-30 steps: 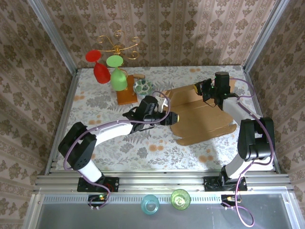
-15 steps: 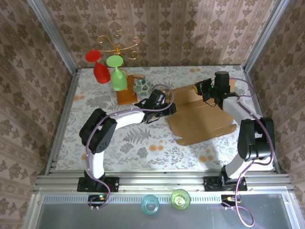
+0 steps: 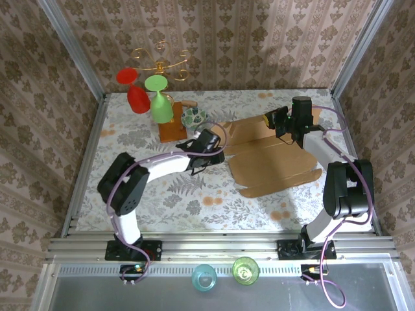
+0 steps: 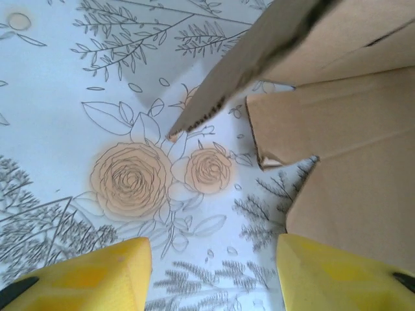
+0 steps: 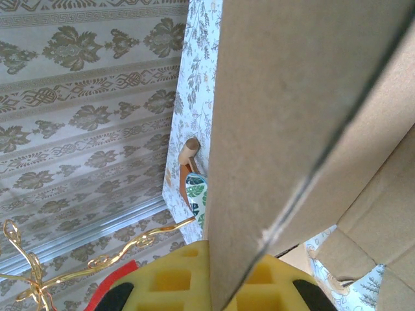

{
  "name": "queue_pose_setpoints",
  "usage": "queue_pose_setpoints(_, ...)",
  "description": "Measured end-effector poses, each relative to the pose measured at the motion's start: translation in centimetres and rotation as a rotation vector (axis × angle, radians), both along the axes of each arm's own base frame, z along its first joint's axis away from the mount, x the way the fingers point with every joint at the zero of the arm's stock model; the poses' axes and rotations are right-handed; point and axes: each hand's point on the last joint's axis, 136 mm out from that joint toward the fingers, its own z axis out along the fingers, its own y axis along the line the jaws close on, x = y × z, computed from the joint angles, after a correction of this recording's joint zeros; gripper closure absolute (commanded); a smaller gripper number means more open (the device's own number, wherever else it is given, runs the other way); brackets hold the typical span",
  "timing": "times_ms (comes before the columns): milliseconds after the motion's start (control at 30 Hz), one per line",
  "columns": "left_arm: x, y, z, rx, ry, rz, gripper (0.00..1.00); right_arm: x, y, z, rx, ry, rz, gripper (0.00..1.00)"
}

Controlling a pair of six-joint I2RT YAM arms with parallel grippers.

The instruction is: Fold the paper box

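Box (image 3: 275, 162) lies on the right half of the tabletop (image 3: 130, 139): a tan die-cut sheet, creased, mostly flat, one near flap jutting toward the near-left. Right jaws sit at the box's far edge, pinching a lifted panel. In the right wrist view the cardboard edge runs down between the yellow pads (image 5: 175, 282), gripped on both faces. Left jaws are at the box's left edge, low over the tabletop, spread, nothing between them. In the left wrist view the two yellow fingers (image 4: 91, 275) frame bare floral cloth. A flap with a notched corner lies just right of the gap, and another flap rises tilted beyond it. Far-left of the box is a wooden board (image 3: 174, 133), with a patterned bowl (image 3: 194, 117) at its right corner. Red glass (image 3: 136, 97) and green glass (image 3: 161, 103) hang by a gold rack (image 3: 159, 61). Two cups, teal (image 3: 204, 278) and green (image 3: 245, 271), stand on the near ledge.
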Motion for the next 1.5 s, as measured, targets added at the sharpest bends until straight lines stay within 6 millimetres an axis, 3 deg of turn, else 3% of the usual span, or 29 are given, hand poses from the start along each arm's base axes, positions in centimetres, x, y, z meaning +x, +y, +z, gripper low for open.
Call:
queue_pose_setpoints(67,-0.7,-0.6,1.8,-0.064,-0.043,-0.067,0.5,0.0,0.0,0.0,-0.001,0.005,-0.001,1.0)
queue_pose_setpoints(200,-3.2,-4.6,5.6,-0.258,-0.118,-0.316,0.55,0.0,-0.1,0.0,-0.002,0.009,-0.003,1.0)
queue_pose_setpoints(367,-7.6,-7.7,6.3,-0.346,-0.117,-0.568,0.56,0.0,-0.1,0.0,-0.004,0.012,-0.005,1.0)
queue_pose_setpoints(467,-8.4,-8.5,5.8,-0.353,-0.106,-0.63,0.55,-0.1,-0.1,0.0,-0.005,0.019,-0.006,1.0)
queue_pose_setpoints(533,-7.8,-9.2,5.1,-0.334,-0.095,-0.64,0.56,-0.1,-0.1,-0.1,-0.005,0.02,-0.007,1.0)
queue_pose_setpoints(667,-4.7,-10.4,3.3,-0.262,-0.085,-0.604,0.6,-0.1,-0.1,-0.1,-0.005,0.021,-0.006,1.0)
queue_pose_setpoints(833,-1.5,-7.9,0.7,-0.161,-0.063,-0.488,0.59,-0.1,-0.2,-0.1,-0.007,0.02,-0.008,1.0)
queue_pose_setpoints(967,0.1,-5.9,-0.4,-0.094,-0.05,-0.414,0.51,-0.1,-0.2,0.0,-0.007,0.019,-0.01,1.0)
queue_pose_setpoints(1200,1.0,-4.6,-2.0,-0.024,-0.034,-0.337,0.47,0.0,-0.2,0.0,-0.007,0.021,-0.01,1.0)
queue_pose_setpoints(1500,2.3,-5.2,-3.9,-0.035,-0.034,-0.287,0.48,0.1,-0.1,0.0,-0.004,0.023,-0.011,1.0)
